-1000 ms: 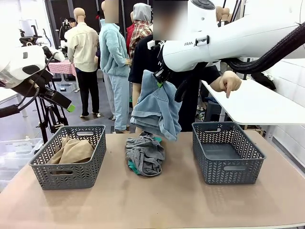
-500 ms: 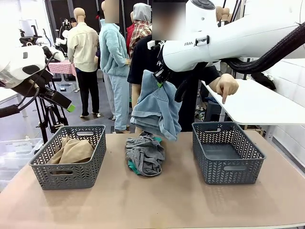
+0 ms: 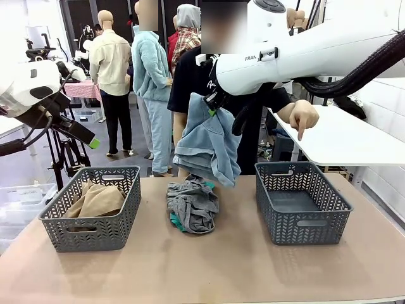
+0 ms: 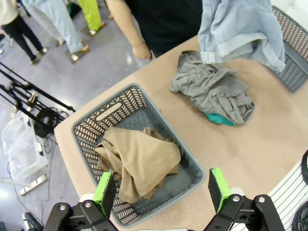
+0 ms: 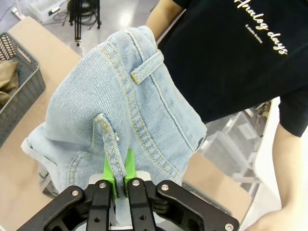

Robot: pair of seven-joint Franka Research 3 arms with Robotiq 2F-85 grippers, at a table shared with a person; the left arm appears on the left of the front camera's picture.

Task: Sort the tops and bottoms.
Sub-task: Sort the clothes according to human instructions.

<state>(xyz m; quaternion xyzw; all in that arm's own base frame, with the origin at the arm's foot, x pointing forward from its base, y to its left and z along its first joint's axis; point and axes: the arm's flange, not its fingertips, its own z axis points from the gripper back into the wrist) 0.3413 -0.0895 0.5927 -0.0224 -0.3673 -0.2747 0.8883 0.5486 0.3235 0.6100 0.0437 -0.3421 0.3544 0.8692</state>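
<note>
Aloft, pale-blue, thick-seamed denim bottoms [image 3: 205,149]

Light blue denim bottoms [image 3: 207,149] with tan stitching, khaki-tan top [image 3: 98,199], grey top [image 3: 193,204], teal-green top [image 4: 219,119], dark grey herringbone-cut left basket [image 3: 88,235] and right basket [image 3: 305,232], beige table [image 3: 221,272], black T-shirt [image 5: 250,62] with cream lettering, black left gripper [image 4: 162,188] and right gripper [image 5: 120,168], green pads [image 4: 105,191]

Front camera: fixed at the robot's side, faced across the table [image 3: 209,272] toward the person [image 3: 190,76], mid-range, roughly level. Left wrist camera: high up, looked steeply down on the left basket [image 4: 91,130], well clear of it. Right wrist camera: sat very near the denim bottoms [image 5: 120,106], person close behind. Front and left wrist views shared the left basket, grey top [image 4: 211,91] and denim bottoms.
</note>
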